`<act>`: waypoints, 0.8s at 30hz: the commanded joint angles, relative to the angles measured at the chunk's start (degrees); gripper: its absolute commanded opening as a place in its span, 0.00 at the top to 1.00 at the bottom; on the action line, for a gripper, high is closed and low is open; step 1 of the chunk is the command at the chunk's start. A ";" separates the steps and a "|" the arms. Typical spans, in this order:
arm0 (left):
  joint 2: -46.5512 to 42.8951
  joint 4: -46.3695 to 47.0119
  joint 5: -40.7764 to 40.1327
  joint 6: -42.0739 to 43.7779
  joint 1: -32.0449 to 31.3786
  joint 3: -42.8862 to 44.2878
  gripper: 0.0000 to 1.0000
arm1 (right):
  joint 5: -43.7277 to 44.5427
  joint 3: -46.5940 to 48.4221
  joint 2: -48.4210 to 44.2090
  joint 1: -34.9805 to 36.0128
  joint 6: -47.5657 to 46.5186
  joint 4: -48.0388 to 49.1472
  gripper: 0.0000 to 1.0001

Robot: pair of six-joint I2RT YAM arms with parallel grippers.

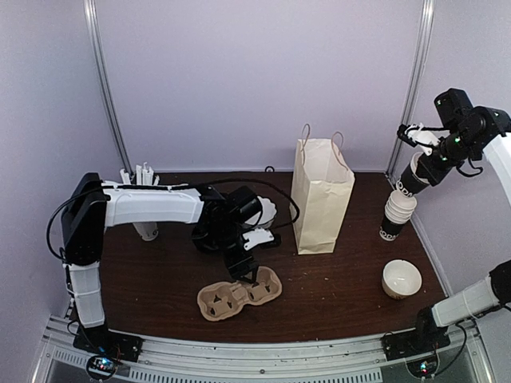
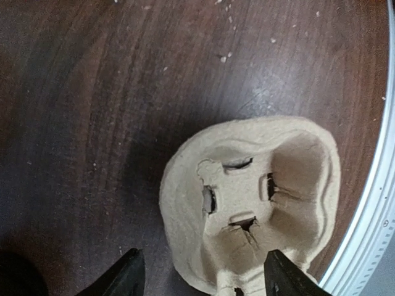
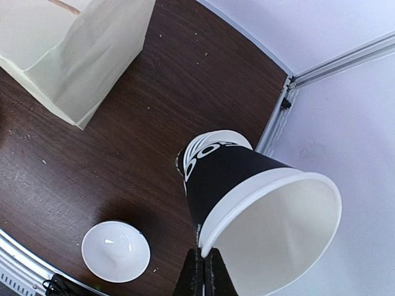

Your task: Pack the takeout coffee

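My right gripper is shut on the rim of a single paper cup. The cup is black with white print, has a white rim and no lid. It is held tilted just above the stack of nested cups at the right edge. No cup with a black lid shows in any view. My left gripper is open and empty, low over the right end of a brown pulp cup carrier.
A cream paper bag stands upright mid-table. An open white cup sits near the front right. A white cup of straws stands behind the left arm. Metal rails run along the table's front edge.
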 commanded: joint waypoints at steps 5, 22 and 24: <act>4.76 -1.88 -5.33 -2.05 -0.01 4.09 0.42 | -6.69 -0.64 -3.27 0.63 0.56 -0.83 1.00; -1.68 -6.38 -1.39 -3.61 0.08 -0.60 0.90 | -5.87 -2.95 -4.19 0.82 -1.28 0.79 1.00; -4.56 -6.72 -2.55 -4.97 0.27 -3.27 0.90 | -5.92 -3.23 -4.10 0.82 -1.52 1.16 1.00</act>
